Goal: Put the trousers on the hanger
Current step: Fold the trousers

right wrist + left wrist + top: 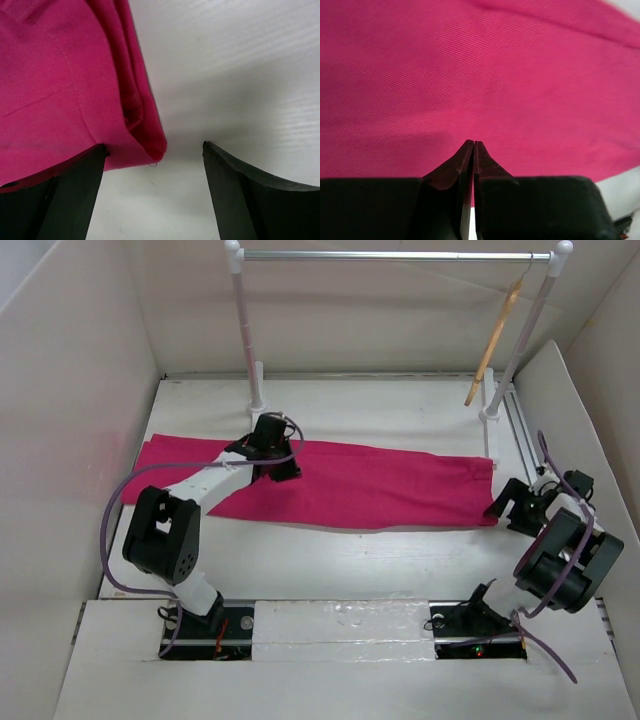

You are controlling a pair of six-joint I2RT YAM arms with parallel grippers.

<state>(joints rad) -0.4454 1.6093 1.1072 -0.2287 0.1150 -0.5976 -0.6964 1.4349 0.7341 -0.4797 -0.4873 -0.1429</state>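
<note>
The magenta-pink trousers (380, 485) lie flat across the table from left to right. My left gripper (280, 472) is low over their left half. In the left wrist view its jaws (473, 142) are shut tip to tip above the cloth (480, 75), with nothing seen between them. My right gripper (500, 508) is open at the trousers' right end. In the right wrist view (154, 145) the folded corner of the cloth (60, 75) lies by the left finger (75, 190). The tan wooden hanger (493, 345) hangs tilted from the rail at the back right.
A rack with white posts and a grey metal rail (395, 256) stands at the back. White walls (70, 390) close in the table on the left, back and right. Bare white table (350, 560) shows in front of the trousers.
</note>
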